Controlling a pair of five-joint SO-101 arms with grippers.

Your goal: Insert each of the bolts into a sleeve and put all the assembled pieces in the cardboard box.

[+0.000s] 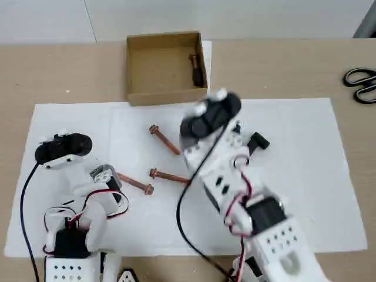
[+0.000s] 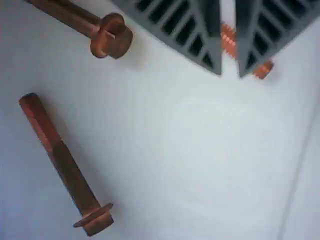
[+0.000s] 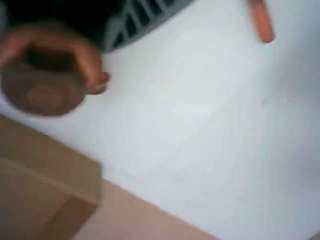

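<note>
Well, from where I stand the cardboard box [image 1: 167, 97] sits at the 12 o'clock edge of the white sheet [image 1: 294, 176] that covers the tabletop [image 1: 59, 70]. One assembled piece [image 1: 195, 69] lies inside it against the 3 o'clock wall, its long axis running 12 to 6.

Three bolts lie flat on the sheet, between the two arms. The first bolt [image 1: 164, 141] is nearest the box, with its head toward 10 o'clock and its shaft toward 4. The second bolt [image 1: 170, 175] is just below it. Its head points to 9 o'clock, and its shaft runs to 3 o'clock until it meets the right arm. The third bolt [image 1: 134, 183] lies toward 8 o'clock from the second one, its head at 4 o'clock and its shaft reaching up toward 10.

The left hand [image 2: 230, 70] hangs low over the threaded end of that third bolt. It is slightly open.

The right hand [image 1: 211, 111] is just off the box's 5 o'clock corner. It is closed around a brown piece [image 3: 45, 80], which its wrist view shows end-on and blurred, right beside the box wall.

A pair of scissors [image 1: 359, 83] lies on the bare tabletop at the 3 o'clock edge.
</note>
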